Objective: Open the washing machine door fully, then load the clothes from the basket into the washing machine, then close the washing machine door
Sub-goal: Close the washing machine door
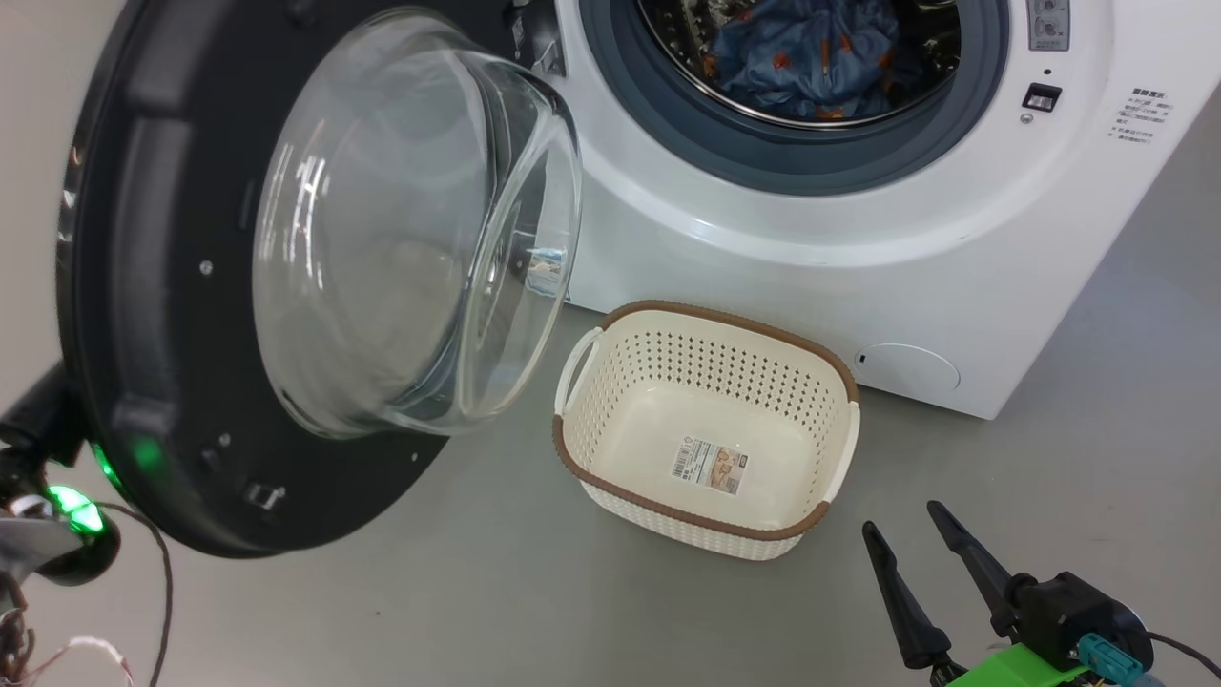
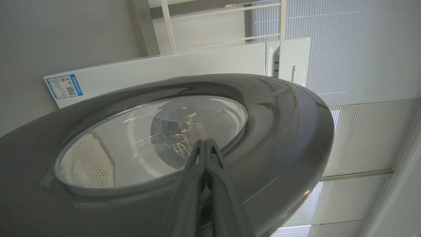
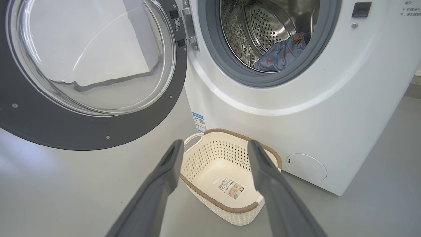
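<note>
The washing machine (image 1: 858, 239) stands with its door (image 1: 143, 286) swung wide to the left, glass bowl facing me. Blue clothes (image 1: 811, 57) with orange prints lie inside the steel drum, also seen as clothes (image 3: 279, 54) in the right wrist view. The basket (image 1: 687, 520) sits on the floor before the machine, with just a label on its bottom. My right gripper (image 1: 901, 517) is open and holds nothing, low at the right, just past the basket's near right corner. My left gripper (image 2: 204, 142) is shut, its tips at the door's outer face (image 2: 286, 131); whether they touch is unclear.
Grey floor (image 1: 477, 592) spreads around the basket and toward me. A round cap (image 1: 906, 367) sits low on the machine's front. A dark part of the left arm with a green light (image 1: 72, 506) shows behind the door's lower edge, with cables (image 1: 162, 592) hanging beside it.
</note>
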Controlling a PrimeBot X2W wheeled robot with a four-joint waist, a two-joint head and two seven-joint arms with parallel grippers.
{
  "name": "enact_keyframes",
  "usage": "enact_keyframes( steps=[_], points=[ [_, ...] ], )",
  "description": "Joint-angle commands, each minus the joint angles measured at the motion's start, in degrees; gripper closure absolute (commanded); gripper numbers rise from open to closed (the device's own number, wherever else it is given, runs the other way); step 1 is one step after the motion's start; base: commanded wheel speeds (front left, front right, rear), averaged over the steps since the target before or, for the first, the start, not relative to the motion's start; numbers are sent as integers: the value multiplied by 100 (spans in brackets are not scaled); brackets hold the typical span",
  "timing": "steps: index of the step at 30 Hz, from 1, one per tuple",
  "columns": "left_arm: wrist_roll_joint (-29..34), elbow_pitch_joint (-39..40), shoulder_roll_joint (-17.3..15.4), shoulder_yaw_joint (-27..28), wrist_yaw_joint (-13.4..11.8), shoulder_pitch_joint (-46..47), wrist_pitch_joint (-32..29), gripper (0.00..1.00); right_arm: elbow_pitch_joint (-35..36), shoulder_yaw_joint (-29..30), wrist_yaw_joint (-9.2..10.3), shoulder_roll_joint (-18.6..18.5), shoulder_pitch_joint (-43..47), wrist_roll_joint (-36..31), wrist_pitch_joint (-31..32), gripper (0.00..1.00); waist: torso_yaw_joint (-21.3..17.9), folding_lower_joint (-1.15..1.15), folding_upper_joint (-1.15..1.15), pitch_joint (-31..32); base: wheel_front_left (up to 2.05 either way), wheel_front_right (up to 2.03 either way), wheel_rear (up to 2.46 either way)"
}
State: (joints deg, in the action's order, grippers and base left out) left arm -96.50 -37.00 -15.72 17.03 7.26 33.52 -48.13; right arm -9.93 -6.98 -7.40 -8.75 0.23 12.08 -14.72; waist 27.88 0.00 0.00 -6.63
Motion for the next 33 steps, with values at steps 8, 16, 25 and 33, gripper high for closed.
enact_keyframes(
  steps=[8, 16, 25, 33],
  points=[
    [-213, 1116, 46, -136, -187, -474, -670, 100, 170, -48, -9, 111, -22, -64, -28, 0, -154, 0, 0, 65, 0, 0, 0],
    [-328, 2074, 573, -369, -527, -905, -770, 100, 179, -54, -9, 241, -26, -53, -28, 0, -405, 0, 0, 176, 0, 0, 0],
    [-490, 2523, 1108, -730, -558, -1213, -771, 100, 194, -43, -9, 271, 17, -55, -28, 0, -770, 0, 0, 248, 0, 0, 0],
    [-743, 2226, 1271, -1113, -288, -1085, -256, 100, 217, -62, -9, 209, -7, -69, -28, 0, -1275, 0, 0, 261, 0, 0, 0]
  ],
)
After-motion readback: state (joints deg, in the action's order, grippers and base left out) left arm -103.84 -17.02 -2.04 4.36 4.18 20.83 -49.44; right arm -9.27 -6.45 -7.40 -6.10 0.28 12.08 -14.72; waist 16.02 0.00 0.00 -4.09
